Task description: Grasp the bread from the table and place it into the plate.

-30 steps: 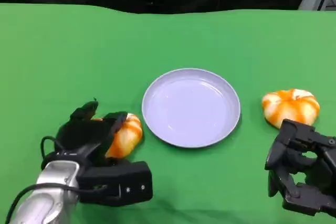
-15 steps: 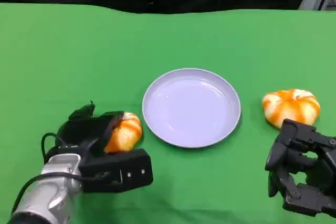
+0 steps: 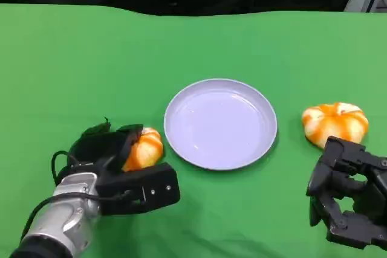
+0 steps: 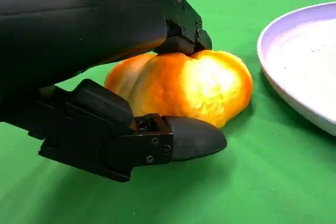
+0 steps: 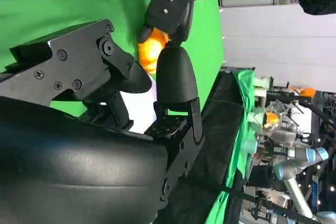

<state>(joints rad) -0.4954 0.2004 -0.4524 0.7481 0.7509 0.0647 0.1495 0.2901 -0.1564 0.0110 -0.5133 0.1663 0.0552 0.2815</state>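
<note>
An orange and white bread roll [image 3: 147,148] lies on the green cloth just left of the pale lilac plate [image 3: 221,83]. My left hand [image 3: 104,150] is wrapped over the roll's left side. In the left wrist view, fingers [image 4: 181,24] press on top of the bread roll [image 4: 194,85] and the thumb [image 4: 189,137] lies along its near side, with the plate's rim [image 4: 270,74] close by. The roll still rests on the cloth. My right hand [image 3: 347,200] sits low at the right, holding nothing.
A second orange and white roll [image 3: 335,122] lies right of the plate, just beyond my right hand, and the left one appears small past the fingers [image 5: 176,77] in the right wrist view. The table's far edge meets a dark backdrop. Bare green cloth stretches behind the plate.
My left hand has slid forward and come down further over the left roll, covering more of it. The right hand and the second roll have not moved.
</note>
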